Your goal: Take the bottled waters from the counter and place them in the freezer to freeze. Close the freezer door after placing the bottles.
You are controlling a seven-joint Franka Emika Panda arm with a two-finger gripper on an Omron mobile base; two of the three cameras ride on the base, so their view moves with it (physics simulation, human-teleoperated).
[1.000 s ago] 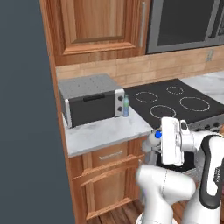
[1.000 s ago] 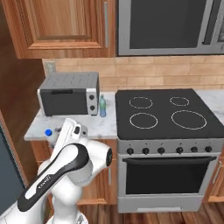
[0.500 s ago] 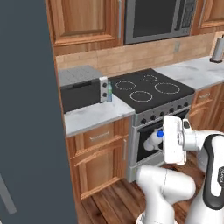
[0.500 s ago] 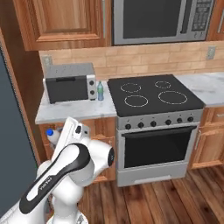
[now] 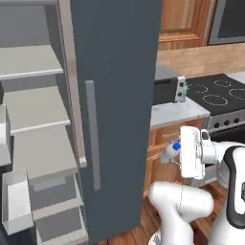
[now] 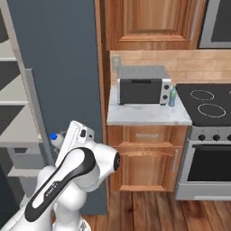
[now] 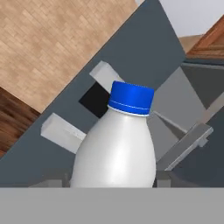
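My gripper (image 5: 178, 152) is shut on a clear-whitish water bottle (image 7: 118, 148) with a blue cap (image 7: 131, 98), which I hold at about drawer height in front of the wooden cabinets. In the right base view the held bottle (image 6: 57, 140) points toward the door beside the freezer. This dark slate door (image 5: 115, 105) is shut with its long grey handle (image 5: 93, 134) facing me. Pale shelves (image 5: 28, 110) show inside the freezer to its left. The blue-tinted bottle with a green cap (image 5: 182, 91) stands upright on the marbled counter (image 5: 177, 112), beside the toaster oven.
A grey toaster oven (image 6: 142, 85) takes up most of the counter (image 6: 149, 116). The black stovetop (image 6: 207, 101) and oven lie to the right. White drawers (image 5: 16, 201) sit low in the freezer. Wooden wall cabinets (image 6: 149, 22) hang above.
The whole picture has shifted: the base has swung left, from the counter and stove toward the open freezer. The blue-capped bottle stays in my gripper.
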